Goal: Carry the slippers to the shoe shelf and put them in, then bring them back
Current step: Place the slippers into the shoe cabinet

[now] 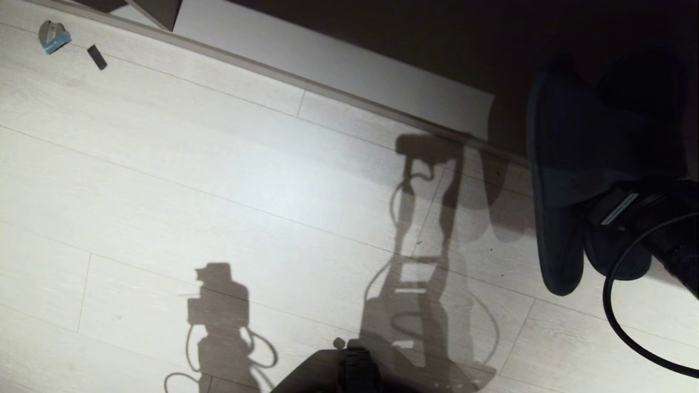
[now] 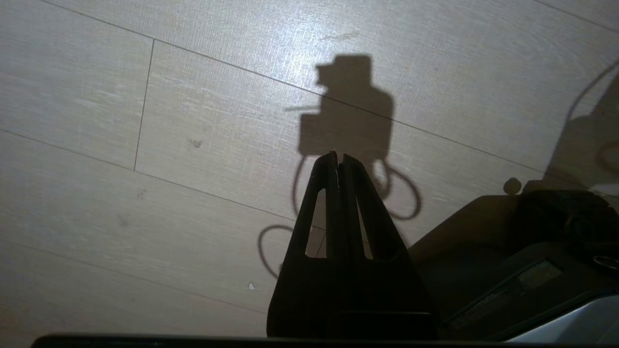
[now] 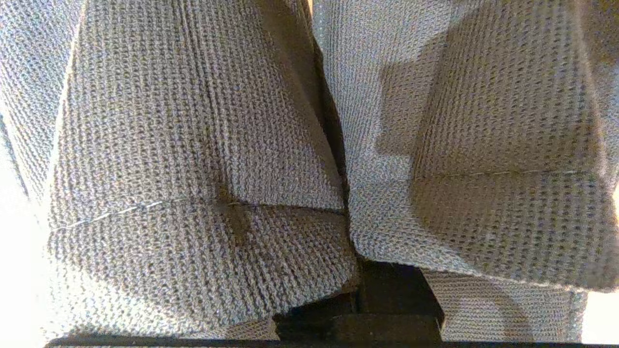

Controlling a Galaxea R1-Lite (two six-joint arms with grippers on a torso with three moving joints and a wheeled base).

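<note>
The dark grey slippers (image 1: pixel 562 180) hang together above the floor at the right of the head view, toes pointing away from me. My right gripper (image 1: pixel 611 213) is shut on them from the right, its fingertips buried in the cloth. In the right wrist view the knitted cloth of both slippers (image 3: pixel 193 145) fills the picture and hides the fingers. My left gripper (image 2: pixel 338 157) is parked shut and empty over bare floor. A pale board (image 1: pixel 338 71) with dark space behind it runs along the far side; I cannot tell if it is the shoe shelf.
The pale wood-plank floor (image 1: pixel 164 191) spreads out ahead and to the left. A small grey-and-blue object (image 1: pixel 53 36) and a short black piece (image 1: pixel 97 57) lie at the far left. A black cable (image 1: pixel 617 316) loops below the right arm.
</note>
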